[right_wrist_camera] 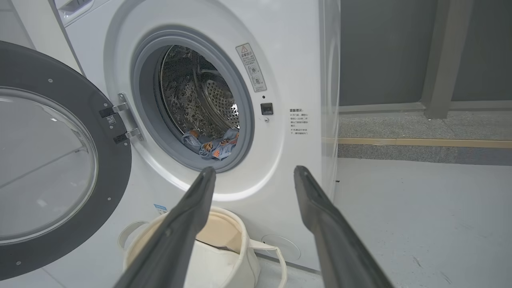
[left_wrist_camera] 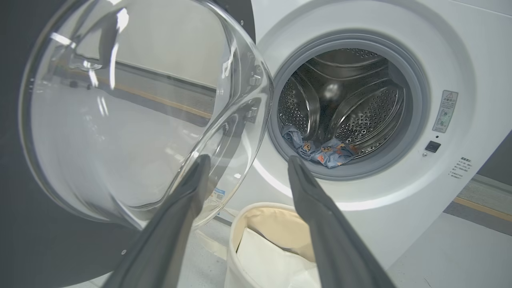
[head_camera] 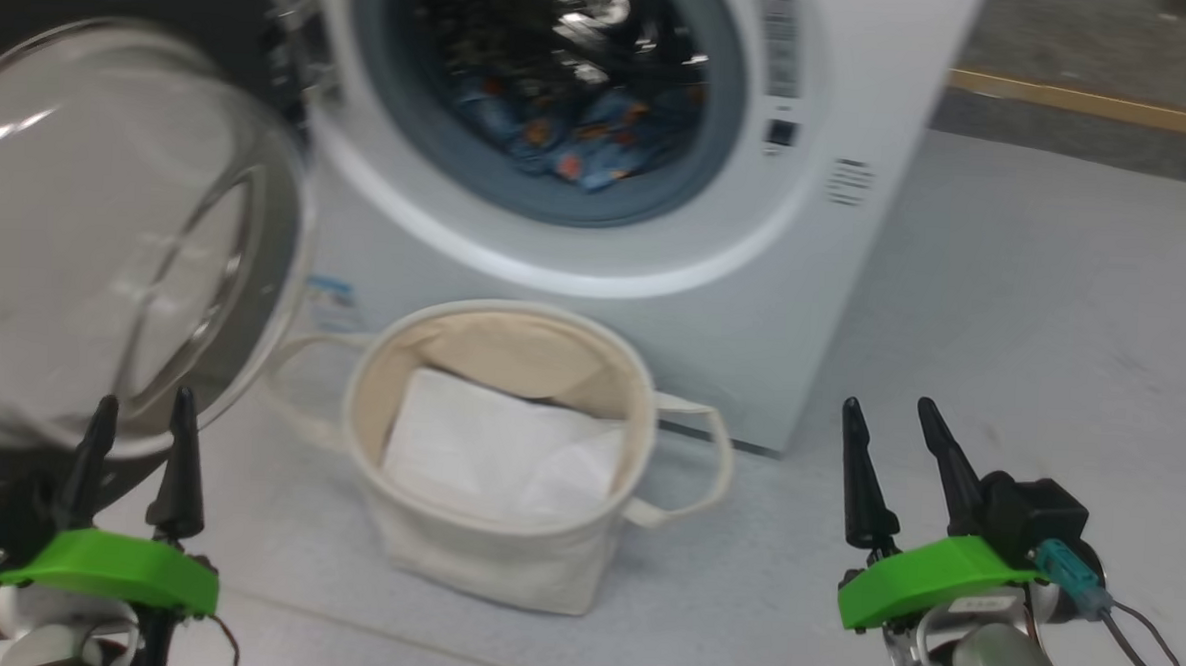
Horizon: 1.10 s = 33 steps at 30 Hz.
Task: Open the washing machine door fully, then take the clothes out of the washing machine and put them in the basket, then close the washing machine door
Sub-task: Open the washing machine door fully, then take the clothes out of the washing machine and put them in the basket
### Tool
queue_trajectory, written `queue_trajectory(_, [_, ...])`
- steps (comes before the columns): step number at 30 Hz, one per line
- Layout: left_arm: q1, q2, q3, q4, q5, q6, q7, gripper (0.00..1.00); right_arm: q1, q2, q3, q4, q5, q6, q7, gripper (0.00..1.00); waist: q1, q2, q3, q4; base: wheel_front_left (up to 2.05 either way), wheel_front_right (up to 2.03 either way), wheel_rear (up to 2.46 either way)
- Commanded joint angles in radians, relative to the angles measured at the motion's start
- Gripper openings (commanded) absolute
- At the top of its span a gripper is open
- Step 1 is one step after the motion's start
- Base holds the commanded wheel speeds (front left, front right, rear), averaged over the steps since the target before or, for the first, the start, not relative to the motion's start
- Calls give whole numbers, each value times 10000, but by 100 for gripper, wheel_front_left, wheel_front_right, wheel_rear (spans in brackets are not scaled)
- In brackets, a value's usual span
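Glass bulges out of the black-rimmed washing machine door (head_camera: 107, 232), which is swung wide open and hangs just above and ahead of the left pincer (head_camera: 146, 399). That pincer has its two dark fingers spread wide with nothing between them. Its tips line up with the lower edge of the door, and I cannot tell whether they touch it. Ahead of this pincer and to its right, the cream canvas basket (head_camera: 488, 559) stands on the floor (head_camera: 1034, 322), close against the front of the white washing machine (head_camera: 834, 304), with a folded white sheet (head_camera: 488, 449) lying inside it. Up beyond the basket, between the two pincers and farther away than either, the clothes (head_camera: 582, 137) lie in a light-blue heap with orange prints at the bottom of the steel drum (left_wrist_camera: 360, 104), just behind the grey gasket. The right pincer (head_camera: 888, 404) hovers well apart from the basket on its right side, level with the washer's front corner. Its fingers are spread wide and grip nothing. Beyond it, bare grey floor runs to a yellow stripe (head_camera: 1094, 103).
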Motion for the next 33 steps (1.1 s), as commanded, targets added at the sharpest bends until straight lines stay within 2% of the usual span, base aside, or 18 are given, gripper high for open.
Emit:
queue_trajectory(1, [-287,469,407,-463,-75,1,62,100,-158,131,258,-352,72,8,-122,100,0,-1,-192,-797,0,0,0])
queue_trajectory(7, [15,808,423,-1122,-388,-129,570,100,-253,146,392,-459,114,8,-122,100,0,-1,-104,-1822,0,0,0])
queue_trajectory(12, [145,1072,333,-1261,-482,-186,940,100,-246,150,264,-504,107,8,-122,100,0,-1,-103,-2327,0,0,0])
queue_trajectory(16, [207,1137,324,-1199,-525,-181,973,100,-200,152,121,-520,85,8,-122,100,0,-1,-147,-2436,0,0,0])
queue_trajectory(19, [201,948,507,-1092,-860,-71,1012,100,-172,152,-48,-555,45,8,-122,100,0,-1,-191,-2423,0,0,0])
queue_trajectory(33, [349,1155,-103,-1071,-779,-232,1082,100,-44,154,-257,-542,-7,8,-122,100,0,-1,-423,-2289,0,0,0])
